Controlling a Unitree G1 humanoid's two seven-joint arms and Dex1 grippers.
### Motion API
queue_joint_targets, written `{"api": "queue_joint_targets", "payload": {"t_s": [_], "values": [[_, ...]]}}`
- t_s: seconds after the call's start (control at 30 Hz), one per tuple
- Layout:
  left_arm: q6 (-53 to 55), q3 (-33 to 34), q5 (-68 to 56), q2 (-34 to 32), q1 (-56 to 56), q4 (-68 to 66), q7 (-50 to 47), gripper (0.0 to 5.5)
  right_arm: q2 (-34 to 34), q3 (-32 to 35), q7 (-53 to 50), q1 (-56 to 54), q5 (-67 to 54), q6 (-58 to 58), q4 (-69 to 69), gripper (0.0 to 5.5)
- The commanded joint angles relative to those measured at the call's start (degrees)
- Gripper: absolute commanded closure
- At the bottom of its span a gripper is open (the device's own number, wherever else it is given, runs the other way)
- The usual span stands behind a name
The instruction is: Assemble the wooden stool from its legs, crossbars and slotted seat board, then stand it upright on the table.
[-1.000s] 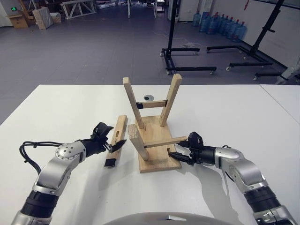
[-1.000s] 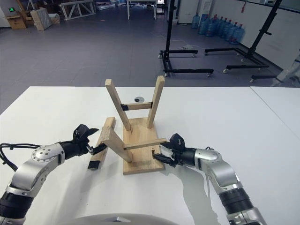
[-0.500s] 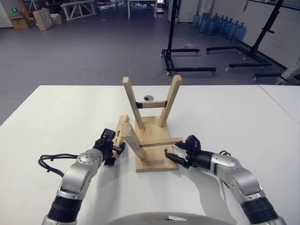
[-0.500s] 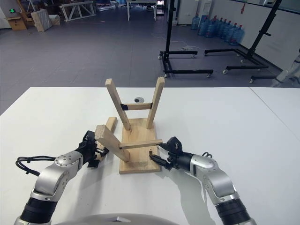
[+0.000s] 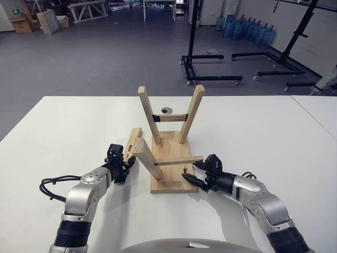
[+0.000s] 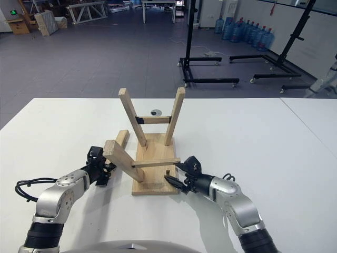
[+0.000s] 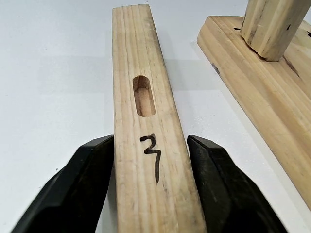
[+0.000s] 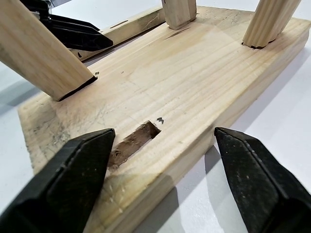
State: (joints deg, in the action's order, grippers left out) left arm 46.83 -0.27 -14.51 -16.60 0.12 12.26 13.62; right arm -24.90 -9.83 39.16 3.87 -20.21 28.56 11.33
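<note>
Pale wooden stool (image 5: 149, 116) lies upside down mid-way across the white counter (image 5: 274, 132), its slotted seat board (image 5: 168, 184) flat and three legs (image 5: 192, 110) pointing up. Just left of the board lies a loose wooden leg (image 7: 141, 73), its near end grasped by the left pincer (image 7: 149, 145). The right pincer (image 8: 164, 132) is released, astride the board's near right corner, around an empty slot (image 8: 133, 141).

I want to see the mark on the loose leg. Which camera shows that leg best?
Left wrist view: the loose leg lies close up between the left tool's fingers, slot and mark clear. The eye views show it small beside the seat board. The right wrist view catches a strip.
</note>
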Motion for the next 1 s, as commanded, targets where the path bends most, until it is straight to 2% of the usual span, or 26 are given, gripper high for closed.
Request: {"api": "queue_joint_targets", "payload": {"t_s": [0.03,0.33,0.5,0.67,0.8,0.9,1.0], "values": [[3.94,-0.43,2.14,-1.16,3.84,-7.67,-0.99,3.19,0.97,-0.44,-0.41,-0.19,0.94,-0.79,-1.56,1.72],[-3.41,3.09,0.14,0.01,1.51,-6.13,0.40,3.44,1.82,2.16,0.90,-0.44,-0.83,-4.94,-2.79,1.72],[-12.63,10.58,-2.53,-0.92,-2.54,-5.12,2.03,3.44,0.72,7.78,4.64,-0.54,-8.76,-2.85,2.39,1.72],[-19.11,15.18,-7.19,-1.40,-7.36,-1.07,5.90,3.44,-0.89,13.54,5.89,-3.41,-14.54,-0.76,3.25,1.72],[-20.11,14.75,-16.81,-3.18,-8.99,6.27,16.71,3.44,1.57,18.96,5.55,-8.22,-24.96,3.15,2.56,1.72],[-17.55,15.37,-27.13,-8.72,-8.76,9.36,30.46,3.45,4.17,20.53,6.85,-12.69,-35.44,7.09,3.28,1.72],[-14.38,15.87,-34.84,-13.07,-12.64,7.27,39.44,3.45,7.06,21.31,6.81,-17.18,-45.87,10.82,3.41,1.72]]}}
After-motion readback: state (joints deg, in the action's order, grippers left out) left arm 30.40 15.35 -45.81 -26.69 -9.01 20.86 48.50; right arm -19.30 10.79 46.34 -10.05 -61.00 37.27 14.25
